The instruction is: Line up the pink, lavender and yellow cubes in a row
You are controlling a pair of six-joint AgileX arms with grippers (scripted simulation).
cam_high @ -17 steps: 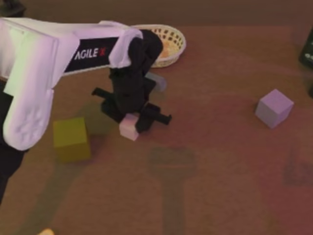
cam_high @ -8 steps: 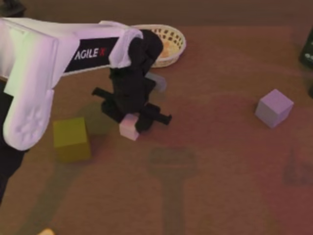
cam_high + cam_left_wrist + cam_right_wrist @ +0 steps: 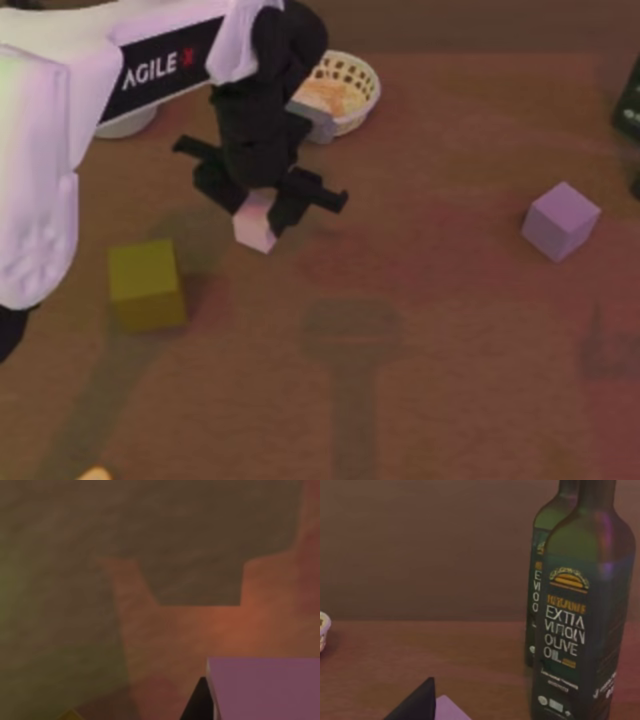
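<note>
The left gripper holds the pink cube just above the tabletop, right of the yellow cube (lavender cube sits well apart). A shallow pinch could let it slip or twist.

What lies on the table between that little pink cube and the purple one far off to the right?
Nothing visible: bare table runs between the small pale pink cube, held in the left gripper, and the lavender cube.
</note>
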